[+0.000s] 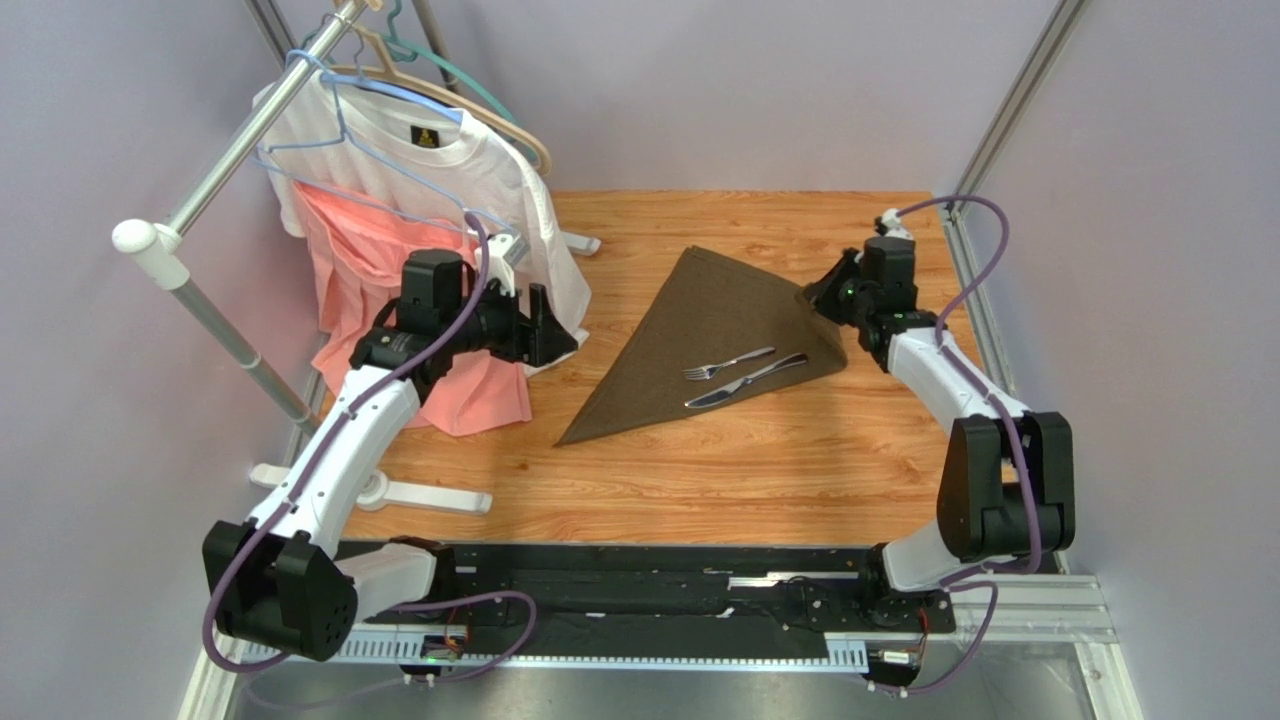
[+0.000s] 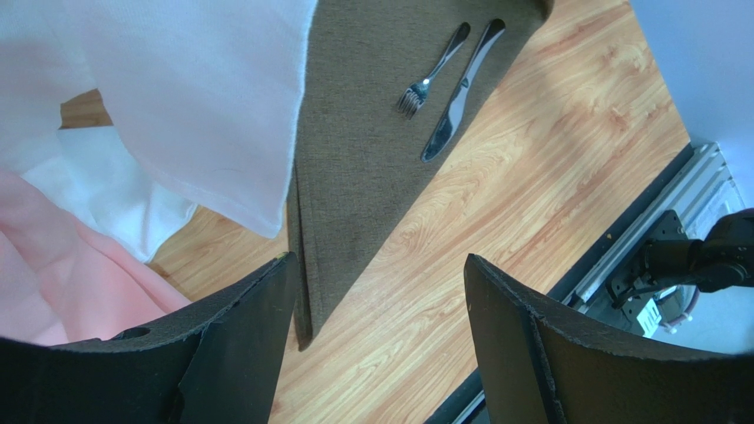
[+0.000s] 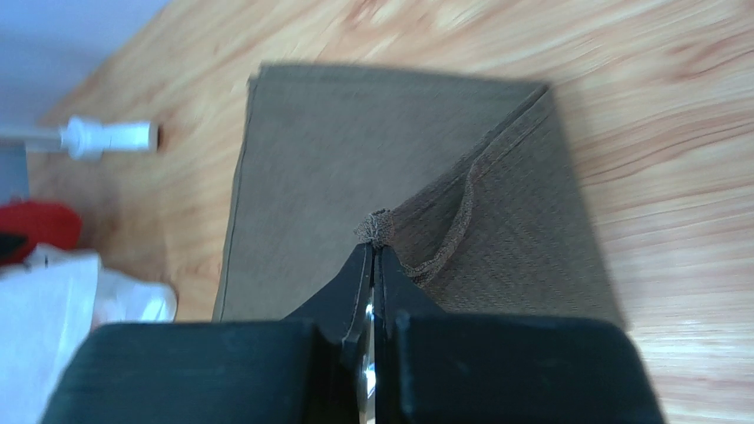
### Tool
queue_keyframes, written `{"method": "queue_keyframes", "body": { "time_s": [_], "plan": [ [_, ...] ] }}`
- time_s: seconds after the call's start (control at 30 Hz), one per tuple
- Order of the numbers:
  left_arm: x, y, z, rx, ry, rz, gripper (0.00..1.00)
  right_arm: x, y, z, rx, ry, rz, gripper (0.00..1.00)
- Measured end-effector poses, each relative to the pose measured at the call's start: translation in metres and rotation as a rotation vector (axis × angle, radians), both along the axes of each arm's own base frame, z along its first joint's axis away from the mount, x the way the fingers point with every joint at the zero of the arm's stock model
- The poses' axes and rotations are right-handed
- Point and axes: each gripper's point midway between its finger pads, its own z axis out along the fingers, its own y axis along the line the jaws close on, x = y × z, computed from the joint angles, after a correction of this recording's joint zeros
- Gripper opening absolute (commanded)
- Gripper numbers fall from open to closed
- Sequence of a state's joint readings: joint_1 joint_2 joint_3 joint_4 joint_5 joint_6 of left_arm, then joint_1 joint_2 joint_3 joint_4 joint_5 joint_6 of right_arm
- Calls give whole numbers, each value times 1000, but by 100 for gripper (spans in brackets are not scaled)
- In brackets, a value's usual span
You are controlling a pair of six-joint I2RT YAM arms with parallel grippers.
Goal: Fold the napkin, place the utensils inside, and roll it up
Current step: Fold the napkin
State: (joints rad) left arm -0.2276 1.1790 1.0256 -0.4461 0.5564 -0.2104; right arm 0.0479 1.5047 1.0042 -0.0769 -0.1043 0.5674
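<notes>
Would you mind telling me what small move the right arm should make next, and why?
Probably draw the right gripper, shut on the napkin at its right side, leftwards over the fork and knife. The napkin already lies folded in a triangle with both pieces resting on it, so covering them seems due before any rolling.

No text, brand or number can be read anywhere. The only marking is a small black neck label [image 1: 425,138] on the white T-shirt [image 1: 504,188], with a yellow mark too small to make out.
</notes>
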Motion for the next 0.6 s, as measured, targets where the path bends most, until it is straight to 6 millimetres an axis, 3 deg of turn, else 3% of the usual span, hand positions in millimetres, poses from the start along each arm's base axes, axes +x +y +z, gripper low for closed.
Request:
{"method": "queue_keyframes", "body": {
  "time_s": [0.23,0.4,0.6],
  "plan": [
    [-5,-1,11,-14,-32,-10,78,-18,78,-13,1,14,178,0],
    [-6,-1,12,-16,-35,-11,78,-26,115,-26,3,34,259,0],
    [-6,-1,12,-17,-35,-13,78,-38,146,-35,14,49,322,0]
  ]
}}
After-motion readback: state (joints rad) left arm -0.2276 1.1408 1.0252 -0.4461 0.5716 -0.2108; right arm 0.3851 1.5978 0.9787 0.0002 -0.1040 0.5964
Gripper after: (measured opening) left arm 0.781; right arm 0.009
